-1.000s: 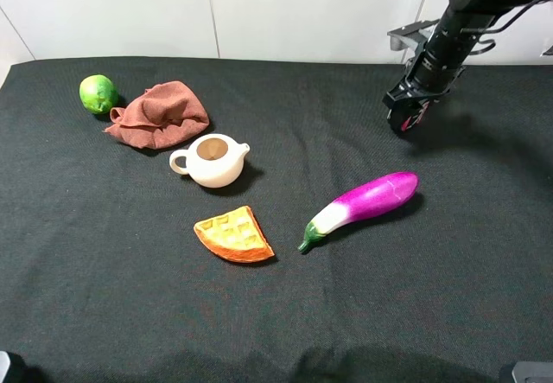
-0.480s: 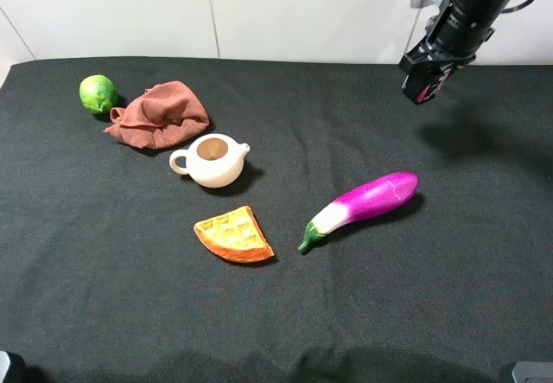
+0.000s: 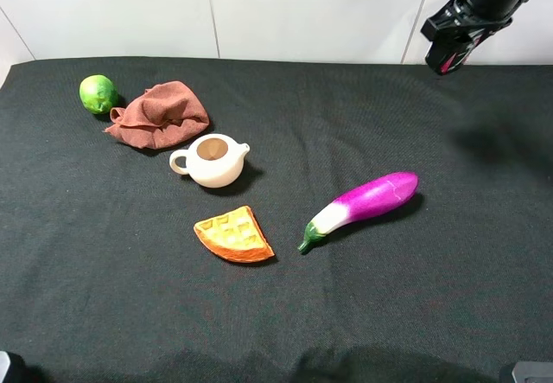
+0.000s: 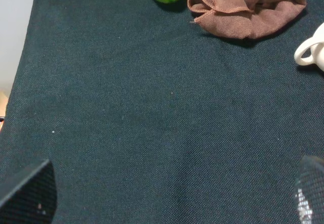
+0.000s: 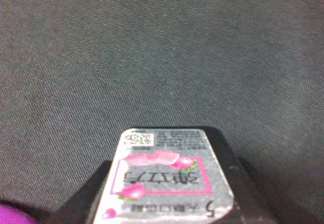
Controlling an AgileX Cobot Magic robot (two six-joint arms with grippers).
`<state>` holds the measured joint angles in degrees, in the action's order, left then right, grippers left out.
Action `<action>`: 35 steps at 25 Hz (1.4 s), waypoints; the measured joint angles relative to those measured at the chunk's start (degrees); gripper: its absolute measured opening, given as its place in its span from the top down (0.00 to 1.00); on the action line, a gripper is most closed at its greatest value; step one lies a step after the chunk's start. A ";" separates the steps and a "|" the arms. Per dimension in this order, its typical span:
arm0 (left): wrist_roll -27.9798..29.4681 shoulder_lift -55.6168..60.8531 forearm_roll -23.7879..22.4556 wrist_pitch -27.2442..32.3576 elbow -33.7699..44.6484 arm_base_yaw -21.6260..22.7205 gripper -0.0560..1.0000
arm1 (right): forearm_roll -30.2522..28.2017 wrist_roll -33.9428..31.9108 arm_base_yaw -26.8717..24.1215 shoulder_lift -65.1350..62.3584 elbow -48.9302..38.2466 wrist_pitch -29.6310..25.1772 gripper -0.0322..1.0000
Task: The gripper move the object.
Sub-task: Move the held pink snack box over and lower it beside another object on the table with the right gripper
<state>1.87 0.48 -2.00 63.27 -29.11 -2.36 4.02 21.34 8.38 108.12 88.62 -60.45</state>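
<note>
Black pink-labelled tin being clamped by right gripper, being held aloft beyond eggplant; left gripper being held spread.

Right pincer grips the tin high above the table

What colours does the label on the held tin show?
Grey-white with pink graphics, small green leaves, on the tin; clearest in right wrist view.

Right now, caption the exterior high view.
Right gripper holds black tin aloft at far right, clear of eggplant, teapot and waffle.
</note>
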 joint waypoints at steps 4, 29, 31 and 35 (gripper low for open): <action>0.00 0.00 0.00 0.00 0.00 0.00 0.01 | 0.24 -0.78 -1.28 -3.49 -4.07 1.45 0.64; 0.00 0.00 0.00 0.00 0.00 0.00 0.01 | 2.30 -8.04 -4.92 -31.51 -43.67 12.39 0.64; 0.00 0.00 0.00 0.00 0.00 0.00 0.01 | 2.70 -8.21 -4.92 -34.17 -46.66 12.77 0.64; 0.00 0.00 0.00 0.00 0.00 0.00 0.01 | 3.31 -8.43 -4.92 -39.15 -51.09 12.88 0.64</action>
<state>1.87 0.48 -2.00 63.27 -29.11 -2.36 7.33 12.90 3.46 68.97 37.53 -47.57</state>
